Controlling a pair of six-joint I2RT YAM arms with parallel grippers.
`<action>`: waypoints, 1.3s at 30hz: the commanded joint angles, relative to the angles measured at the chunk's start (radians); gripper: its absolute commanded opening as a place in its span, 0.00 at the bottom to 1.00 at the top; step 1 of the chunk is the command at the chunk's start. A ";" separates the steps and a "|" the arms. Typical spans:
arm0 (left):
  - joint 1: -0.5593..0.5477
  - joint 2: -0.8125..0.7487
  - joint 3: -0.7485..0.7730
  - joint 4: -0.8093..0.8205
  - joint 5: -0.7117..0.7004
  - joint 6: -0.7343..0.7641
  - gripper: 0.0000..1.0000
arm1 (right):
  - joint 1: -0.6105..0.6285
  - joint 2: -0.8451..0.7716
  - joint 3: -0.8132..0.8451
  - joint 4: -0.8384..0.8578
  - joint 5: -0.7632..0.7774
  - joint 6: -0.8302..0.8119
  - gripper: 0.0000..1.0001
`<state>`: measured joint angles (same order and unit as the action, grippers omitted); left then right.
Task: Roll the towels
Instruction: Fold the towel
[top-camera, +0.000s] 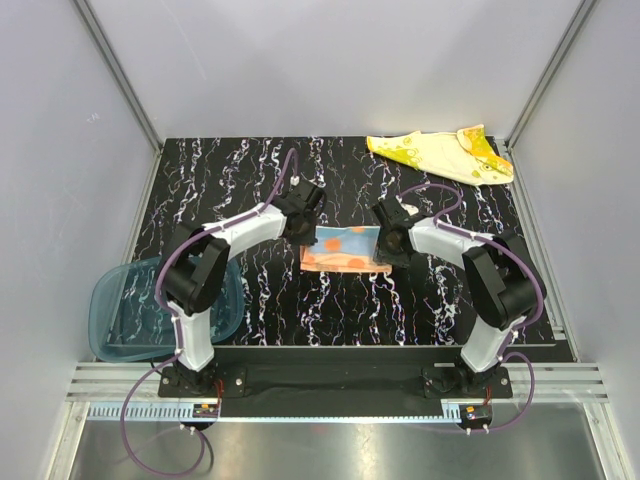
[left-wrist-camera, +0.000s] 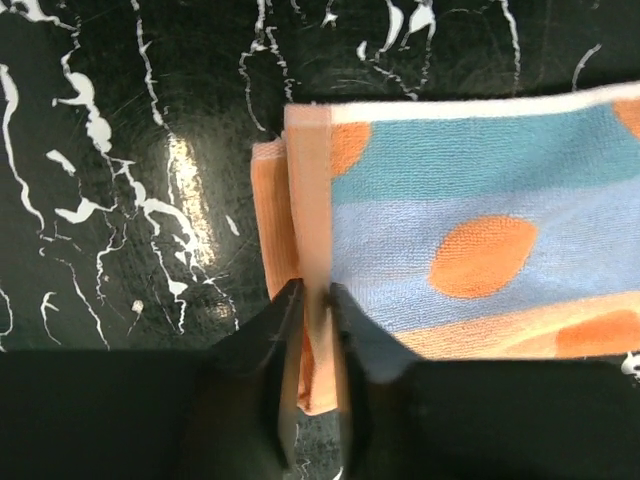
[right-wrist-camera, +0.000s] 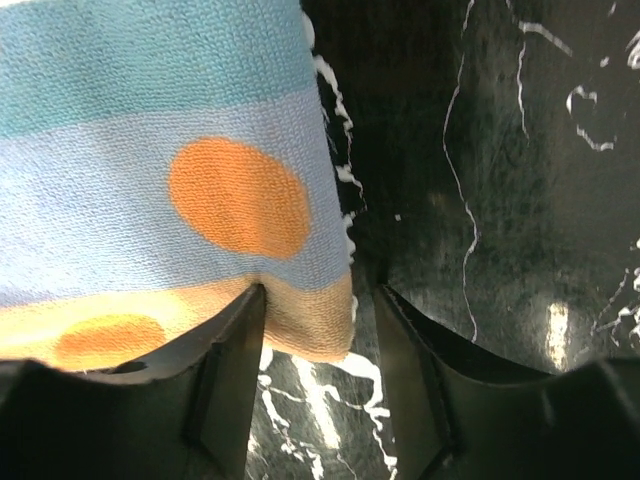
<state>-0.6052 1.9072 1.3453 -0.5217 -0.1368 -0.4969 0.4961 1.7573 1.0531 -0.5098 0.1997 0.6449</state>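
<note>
The orange-pink towel (top-camera: 345, 249) is lying flat at the middle of the table, between the two arms, with only its left edge turned over into a narrow fold (one thin lap of cloth, not yet a roll). The left gripper (left-wrist-camera: 312, 300) is pinching that folded edge, its jaws drawn close on the strip of cloth between them. The right gripper (right-wrist-camera: 320, 295) is sitting at the opposite end with its jaws apart, one finger over the towel's near right corner and the other over bare table beside it, gripping nothing. Judging by this, the rolling of the first towel is only starting, and nearly all its length is waiting to be wound. The yellow towel (top-camera: 440, 155) is lying loosely spread and crumpled at the far right corner, well apart from both arms and apparently untouched. The table (top-camera: 250, 170) is showing a glossy black surface with white veining. A translucent teal-blue tray (top-camera: 115, 300) is resting at the near left edge, and plain pale walls (top-camera: 300, 60) are enclosing the cell.
</note>
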 joint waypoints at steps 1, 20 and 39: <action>-0.004 -0.063 -0.015 0.025 -0.061 0.004 0.38 | 0.004 0.001 -0.039 -0.128 -0.037 0.007 0.56; -0.073 -0.307 -0.159 0.099 -0.014 -0.057 0.65 | 0.004 -0.210 0.119 -0.149 -0.250 -0.085 0.24; -0.019 -0.135 -0.319 0.270 0.003 -0.083 0.60 | 0.004 -0.073 -0.186 -0.076 -0.223 0.007 0.08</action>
<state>-0.6430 1.7626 1.0443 -0.3134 -0.1150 -0.5774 0.4953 1.6875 0.9588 -0.5114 -0.0471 0.6308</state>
